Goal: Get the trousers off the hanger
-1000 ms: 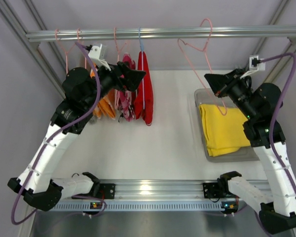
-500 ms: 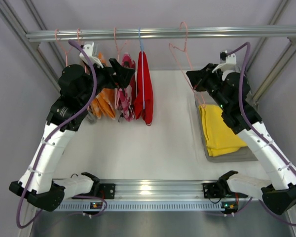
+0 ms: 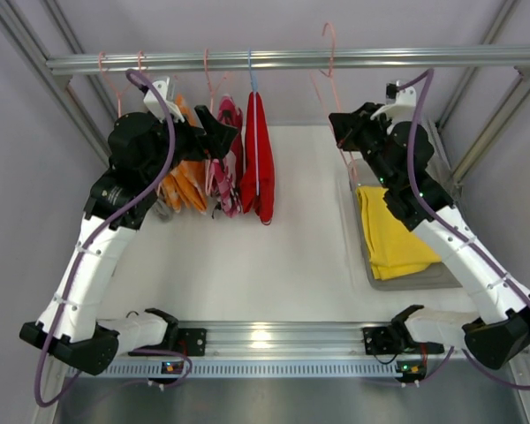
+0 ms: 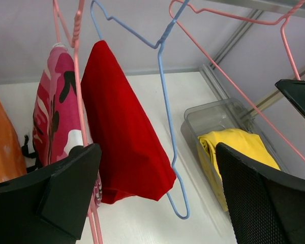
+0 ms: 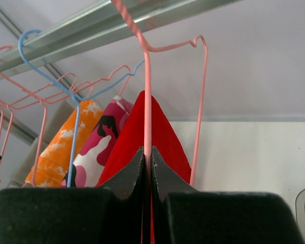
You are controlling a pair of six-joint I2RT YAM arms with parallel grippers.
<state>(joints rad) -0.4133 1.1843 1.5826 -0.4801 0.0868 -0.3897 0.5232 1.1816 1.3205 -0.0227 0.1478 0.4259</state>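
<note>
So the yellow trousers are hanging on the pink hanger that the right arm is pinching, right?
No. The trousers lie in the clear bin, as the top external view shows. The right end effector does pinch the pink hanger, which is bare.

A robotics lab test cell: silver aluminium extrusion bars (image 3: 291, 60) frame a plain white counter (image 3: 283, 256) between bare grey panel walls (image 3: 18, 177). A white-shelled left arm (image 3: 84, 265) and right arm (image 3: 468, 256), trailing purple cables (image 3: 172, 132), are bolted to a slotted aluminium base rail (image 3: 274, 336).
</note>
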